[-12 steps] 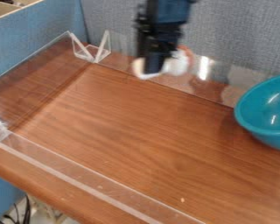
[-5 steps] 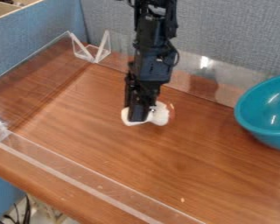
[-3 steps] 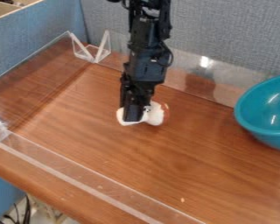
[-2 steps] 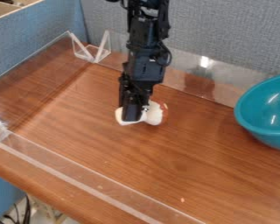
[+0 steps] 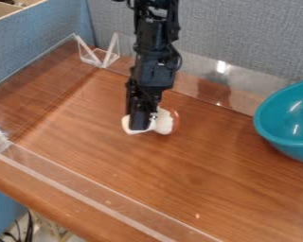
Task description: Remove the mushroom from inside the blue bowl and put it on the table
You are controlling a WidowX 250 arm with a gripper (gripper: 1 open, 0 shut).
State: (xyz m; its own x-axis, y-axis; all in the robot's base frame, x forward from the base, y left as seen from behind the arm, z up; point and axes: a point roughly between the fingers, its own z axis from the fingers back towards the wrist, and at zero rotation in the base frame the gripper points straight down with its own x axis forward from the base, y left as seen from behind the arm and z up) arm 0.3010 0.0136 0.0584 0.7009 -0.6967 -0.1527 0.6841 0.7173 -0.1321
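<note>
My black gripper [image 5: 144, 120] reaches straight down to the middle of the table [image 5: 103, 151] and is shut on the mushroom [image 5: 163, 123]. The mushroom's cream-white body shows at the fingertips, at or just above the wood; its cap shows to the right of the fingers. The blue bowl [image 5: 290, 118] stands at the right edge, partly cut off by the frame, well apart from the gripper, with nothing showing inside it.
Low clear acrylic walls [image 5: 79, 194] border the tabletop at front, left and back. A clear triangular bracket [image 5: 98, 52] stands at the back left corner. A grey fabric panel [image 5: 242, 38] rises behind the table.
The arm has come down from the back of the table with the mushroom to the middle, then drifted slightly left. The grip has stayed shut.
</note>
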